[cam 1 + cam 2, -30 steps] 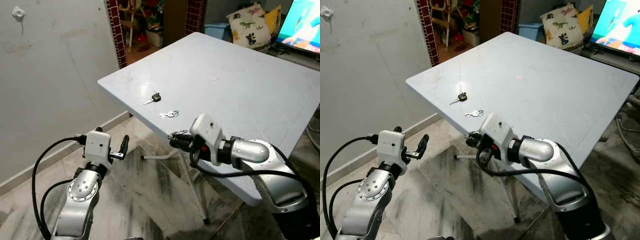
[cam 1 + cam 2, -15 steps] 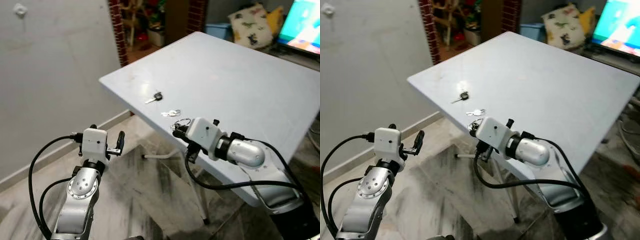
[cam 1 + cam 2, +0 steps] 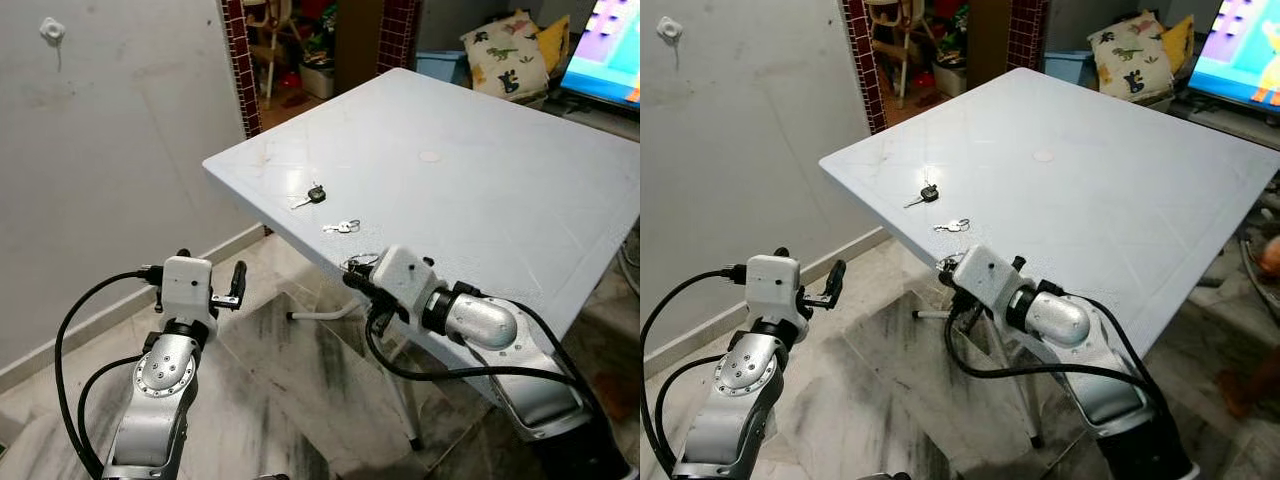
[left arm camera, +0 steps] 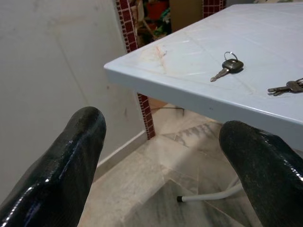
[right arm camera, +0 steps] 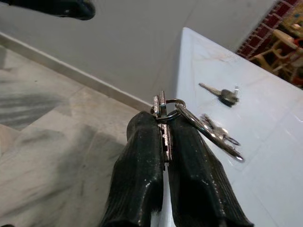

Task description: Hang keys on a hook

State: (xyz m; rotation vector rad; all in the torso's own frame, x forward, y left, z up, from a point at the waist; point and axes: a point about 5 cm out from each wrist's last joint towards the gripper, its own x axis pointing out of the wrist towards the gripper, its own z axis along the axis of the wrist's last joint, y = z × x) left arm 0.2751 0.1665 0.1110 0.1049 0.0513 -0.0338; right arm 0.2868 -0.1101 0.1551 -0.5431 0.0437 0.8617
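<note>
my right gripper (image 5: 163, 137) pinches a key bunch (image 5: 163, 109) at the table (image 3: 480, 190) edge | my left gripper (image 4: 161, 156) gapes empty beside it | two more keys (image 3: 340, 227) lie farther | wall hook (image 3: 51, 30) beyond

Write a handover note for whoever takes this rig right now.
Right gripper: shut on a key bunch, held at the near edge of the white table.
Left gripper: open, empty, low beside the table corner.
On the table: a black-headed key and a small silver key set.
Wall hook: bare, high on the grey wall to the left.
Done: bunch grasped.
Left: carry it over and hang it.
</note>
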